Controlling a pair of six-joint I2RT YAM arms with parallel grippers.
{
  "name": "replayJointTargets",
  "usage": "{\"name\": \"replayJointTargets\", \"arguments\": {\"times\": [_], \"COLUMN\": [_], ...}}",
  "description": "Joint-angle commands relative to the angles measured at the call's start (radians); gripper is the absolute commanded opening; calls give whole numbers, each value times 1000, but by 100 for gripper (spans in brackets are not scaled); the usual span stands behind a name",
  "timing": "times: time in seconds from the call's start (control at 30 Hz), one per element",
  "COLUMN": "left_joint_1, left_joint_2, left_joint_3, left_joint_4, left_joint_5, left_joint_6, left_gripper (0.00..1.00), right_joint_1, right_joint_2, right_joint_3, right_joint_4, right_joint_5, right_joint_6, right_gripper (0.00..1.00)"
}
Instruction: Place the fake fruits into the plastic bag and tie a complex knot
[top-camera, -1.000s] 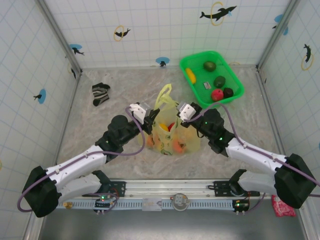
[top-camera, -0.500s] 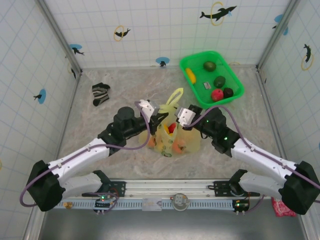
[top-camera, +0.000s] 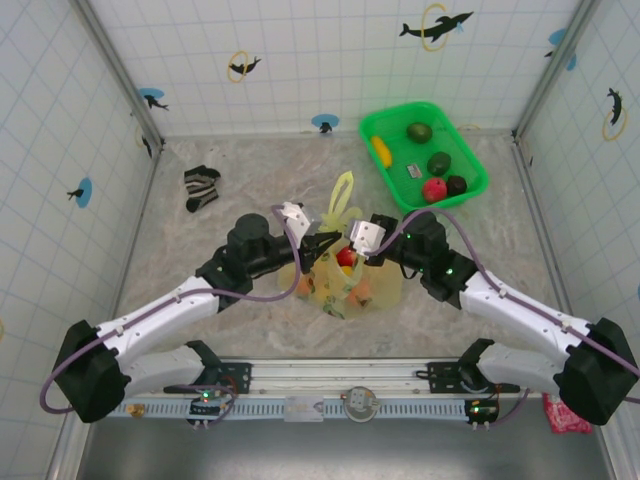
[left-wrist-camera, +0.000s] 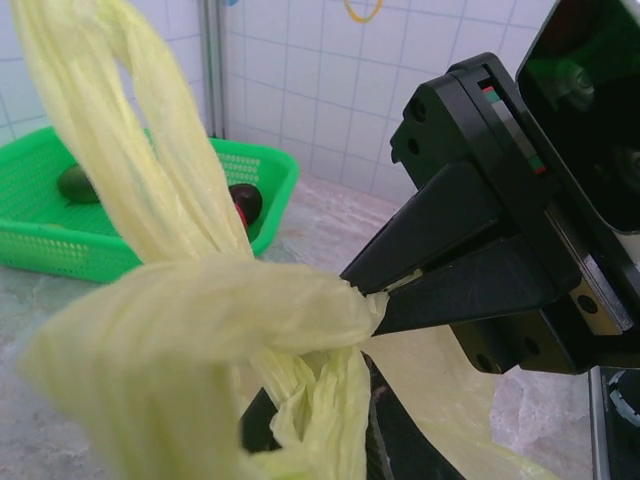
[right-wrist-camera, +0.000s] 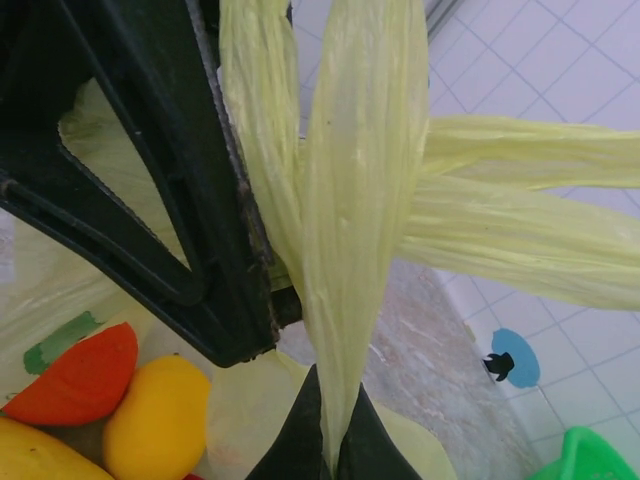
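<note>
The plastic bag (top-camera: 385, 290) is gripped at its gathered handles (left-wrist-camera: 210, 310). The right gripper (left-wrist-camera: 372, 298) has its jaws shut on one pale-yellow strand, which the right wrist view shows running down between its closed tips. The left gripper (top-camera: 325, 240) meets it from the other side, with twisted strands lying between its fingers. Whether those fingers clamp the plastic or merely flank it, I cannot tell. Above the two grippers the strands cross and bunch together, and one handle loop (top-camera: 340, 192) stands up and leans toward the far wall. Below them the bag sits on the marbled table (top-camera: 240, 180), about midway between the arms. It holds some of the fake fruits (top-camera: 347, 257): a red one near the top and orange and yellow ones lower down, seen through the thin plastic. Well apart, toward the far right corner, the green basket (top-camera: 461, 141) holds more fruits: a yellow one, two green ones, a red one and a dark one. A striped sock (top-camera: 200, 187) lies on the table to the far left.
</note>
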Motion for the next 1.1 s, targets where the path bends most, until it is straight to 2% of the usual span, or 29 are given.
{"name": "replayJointTargets", "arguments": {"times": [0.0, 0.37, 0.63, 0.83, 0.97, 1.07], "left_joint_1": [6, 7, 7, 7, 9, 9], "left_joint_2": [-17, -32, -27, -38, -31, -19], "left_joint_3": [-16, -37, -40, -77, -85, -82], "left_joint_4": [46, 79, 113, 173, 191, 200], "left_joint_5": [17, 51, 57, 69, 84, 112], "left_joint_6": [28, 70, 88, 124, 142, 152], "left_gripper": [19, 29, 29, 21, 10, 10], "right_joint_1": [-7, -18, -25, -36, -40, -47], "right_joint_2": [8, -1, 1, -3, -1, 4], "right_joint_3": [54, 66, 76, 78, 79, 84], "right_joint_4": [-20, -34, -54, -57, -59, -68], "right_joint_5": [-35, -76, -108, -129, -139, -146], "right_joint_6": [5, 3, -3, -3, -3, -2], "right_gripper": [0, 0, 0, 0, 0, 0]}}
